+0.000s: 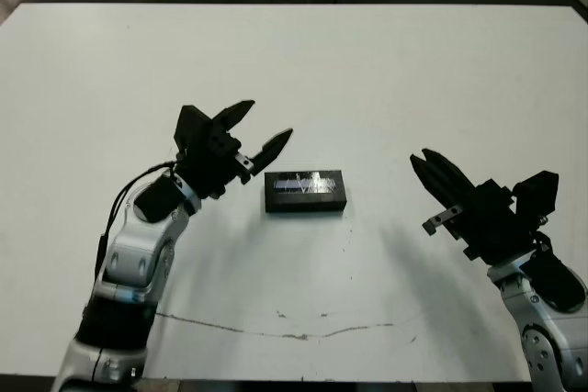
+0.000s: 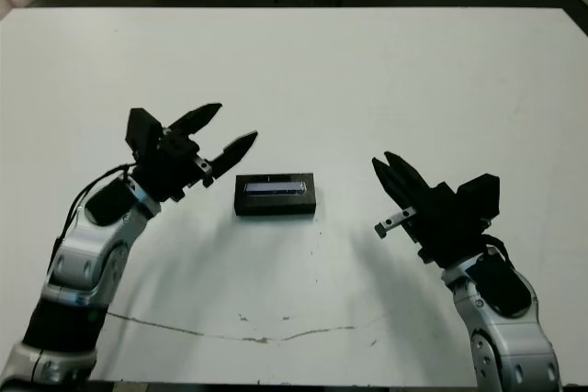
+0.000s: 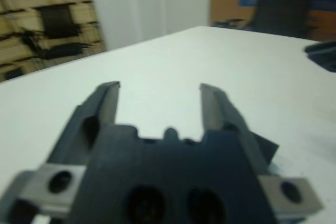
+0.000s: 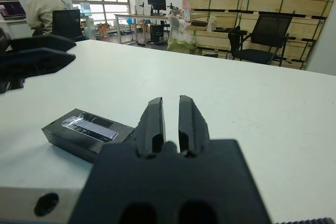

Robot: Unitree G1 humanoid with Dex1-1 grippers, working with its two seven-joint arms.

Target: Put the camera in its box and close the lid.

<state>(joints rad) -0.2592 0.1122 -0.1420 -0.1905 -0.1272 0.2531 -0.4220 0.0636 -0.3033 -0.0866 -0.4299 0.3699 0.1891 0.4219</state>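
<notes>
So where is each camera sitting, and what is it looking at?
Left eye and right eye views: on the head, looking down at the white table; both arms show, with the closed box between them.
Left wrist view: on the left arm, looking across the table; the left end effector shows, open.
Right wrist view: on the right arm, toward the box; the right end effector shows, nearly shut. It shares the box with the head views.

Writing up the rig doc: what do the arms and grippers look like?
Both arms have silver-grey shells with black joints. The left arm has a black cable looping beside it. The left gripper and right gripper are black, each with two tapered fingers; a small grey bracket shows on the right one.
</notes>
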